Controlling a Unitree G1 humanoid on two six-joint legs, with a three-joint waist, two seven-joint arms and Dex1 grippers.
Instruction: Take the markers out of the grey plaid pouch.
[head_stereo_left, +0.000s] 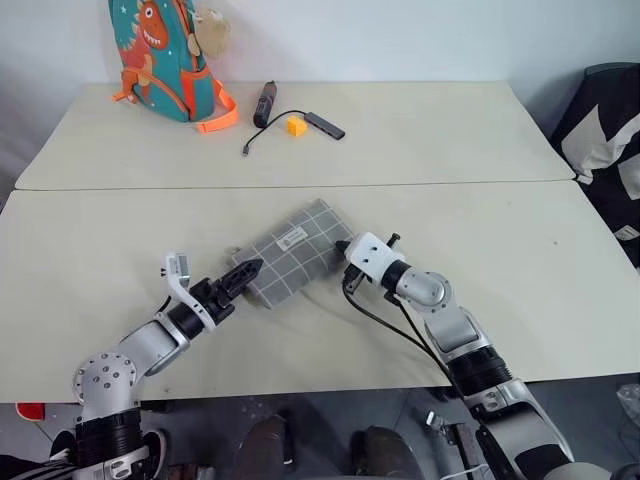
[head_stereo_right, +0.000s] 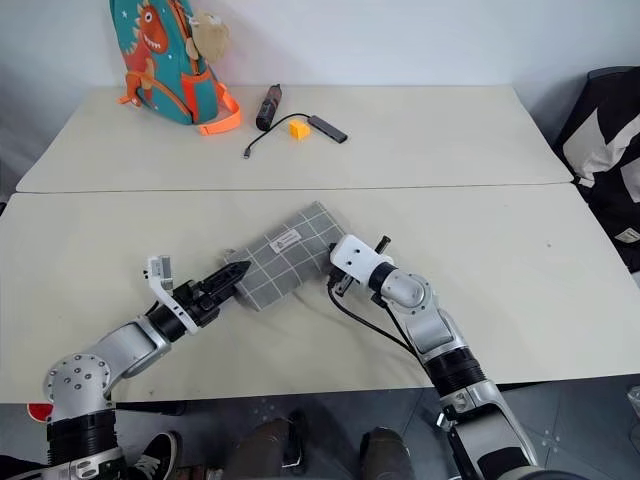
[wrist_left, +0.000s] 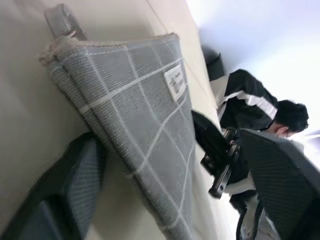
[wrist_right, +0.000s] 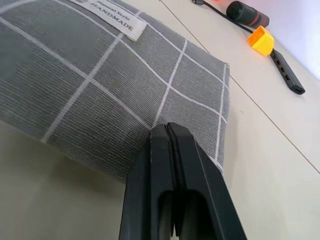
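The grey plaid pouch (head_stereo_left: 295, 255) lies flat and slanted in the middle of the near table, white label up (wrist_right: 112, 17). My left gripper (head_stereo_left: 250, 270) is at its near-left end, open, with one finger (wrist_left: 75, 180) on either side of the pouch's edge. My right gripper (head_stereo_left: 343, 247) is at the pouch's right edge, shut, and its joined fingertips (wrist_right: 165, 131) touch the fabric. I cannot tell whether they pinch any cloth. The markers are hidden.
On the far table stand a teal and orange dinosaur backpack (head_stereo_left: 160, 55), a dark maroon stick (head_stereo_left: 265, 103), a small orange block (head_stereo_left: 296, 125) and a flat black bar with a cable (head_stereo_left: 325, 125). A black and white garment (head_stereo_left: 610, 130) hangs off the right.
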